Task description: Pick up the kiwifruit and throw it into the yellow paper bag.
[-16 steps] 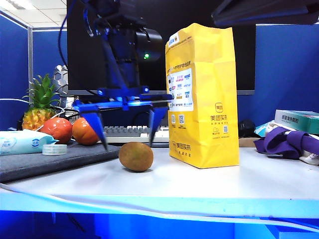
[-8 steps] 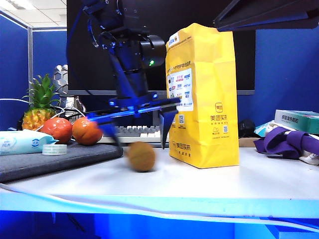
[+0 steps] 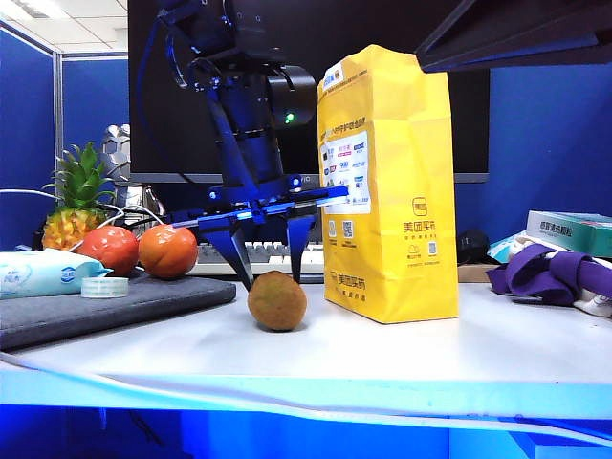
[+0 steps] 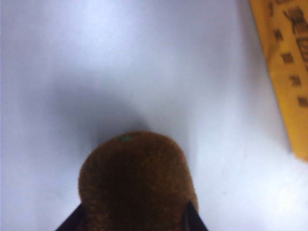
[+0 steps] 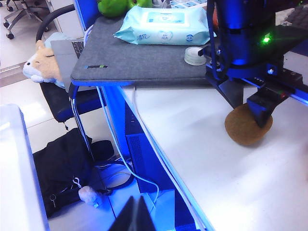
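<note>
Item: kiwifruit (image 3: 277, 300). Fuzzy brown oval resting on the white tabletop (image 3: 402, 354), just left of the yellow paper bag (image 3: 387, 182) and nearer the front edge than the keyboard. Compared with a second ago it sits a little further right, closer to the bag; half a second ago it was blurred, so it appears to have been nudged or rolled.

Item: left claw (image 3: 271, 270). Directly above and behind the fruit. A second ago its fingers stood wide apart on either side; now they have drawn in and bracket the fruit's upper half. In the left wrist view the kiwifruit (image 4: 137, 185) fills the space between both fingertips (image 4: 72, 222). Closing on the fruit, seemingly touching it, though a firm clench is not yet certain. Fruit not lifted.

Item: right claw (image 5: 132, 216). Raised at the right, away from the work; it is shut and empty.

Bearing on task: pick-up is at the grasping stage; lifting and dropping into the bag's open top remain.

Adjacent: two tomatoes (image 3: 143, 251), pineapple (image 3: 76, 196), wipes pack (image 3: 43, 273), grey mat (image 3: 105, 306), far left.
</note>
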Tool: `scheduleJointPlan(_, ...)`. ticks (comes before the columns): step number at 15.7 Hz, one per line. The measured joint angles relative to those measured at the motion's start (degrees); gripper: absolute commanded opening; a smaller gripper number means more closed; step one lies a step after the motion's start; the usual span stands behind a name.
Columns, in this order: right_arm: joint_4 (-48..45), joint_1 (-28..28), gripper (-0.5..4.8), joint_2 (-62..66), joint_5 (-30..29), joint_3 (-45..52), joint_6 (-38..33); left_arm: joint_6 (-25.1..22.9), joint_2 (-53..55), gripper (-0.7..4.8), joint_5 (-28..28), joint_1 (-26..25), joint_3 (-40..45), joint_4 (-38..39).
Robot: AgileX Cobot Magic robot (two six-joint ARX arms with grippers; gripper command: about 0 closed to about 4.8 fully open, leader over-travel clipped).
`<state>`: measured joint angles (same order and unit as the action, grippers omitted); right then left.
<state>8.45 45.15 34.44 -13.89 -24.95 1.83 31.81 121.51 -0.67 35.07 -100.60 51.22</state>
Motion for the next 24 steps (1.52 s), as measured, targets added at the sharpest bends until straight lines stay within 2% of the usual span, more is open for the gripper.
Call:
scheduleJointPlan(3,0.0,-0.02,-0.01,0.0,4.9,0.0,0.0,-15.54,-0.72,0.2,-1.62,0.0,-1.77,2.23)
scheduleJointPlan(4,-0.09,-0.02,-0.01,0.0,10.05,0.0,0.02,-23.06,-3.34,0.19,-4.39,0.0,-1.79,3.48)
scheduleJointPlan(5,-0.52,-0.02,-0.01,0.0,14.05,0.0,0.02,-27.1,-6.16,0.19,-5.46,0.0,-1.79,3.8)
scheduleJointPlan(8,-3.37,-0.04,-0.01,-0.07,19.28,0.0,0.02,-32.57,-14.91,0.17,-5.57,-0.07,-1.88,0.17)
scheduleJointPlan(10,-8.52,-0.04,-0.01,-0.07,20.48,0.0,0.04,-39.5,-24.98,0.17,-5.22,2.05,-2.14,-5.64)
scheduleJointPlan(12,-13.18,-0.04,-0.01,-0.07,21.35,0.0,0.15,-44.41,-29.4,0.17,-1.42,4.83,-2.38,-10.4)
scheduleJointPlan(14,-18.4,-0.04,-0.01,-0.83,21.68,0.0,0.39,-50.84,-31.43,0.17,8.04,6.36,-2.32,-17.05)
scheduleJointPlan(15,-20.39,0.02,-0.01,-1.97,21.7,0.0,0.83,-52.24,-31.3,0.17,11.76,6.32,-2.25,-20.04)
scheduleJointPlan(17,-24.44,0.02,-0.01,-4.79,21.88,0.0,1.27,-53.57,-29.94,0.17,14.69,5.68,-2.23,-25.9)
scheduleJointPlan(19,-26.77,0.02,-0.01,-7.67,24.83,-0.11,3.04,-53.66,-27.36,0.16,16.48,3.48,-2.23,-30.77)
scheduleJointPlan(21,-27.04,0.0,-0.01,-12.46,25.83,-0.11,4.76,-50.9,-22.82,0.16,17.86,0.92,-2.21,-36.17)
scheduleJointPlan(24,-26.91,-0.02,-0.01,-16.61,25.79,-0.2,5.86,-48.57,-17.18,0.28,22.71,-0.85,-2.05,-38.27)
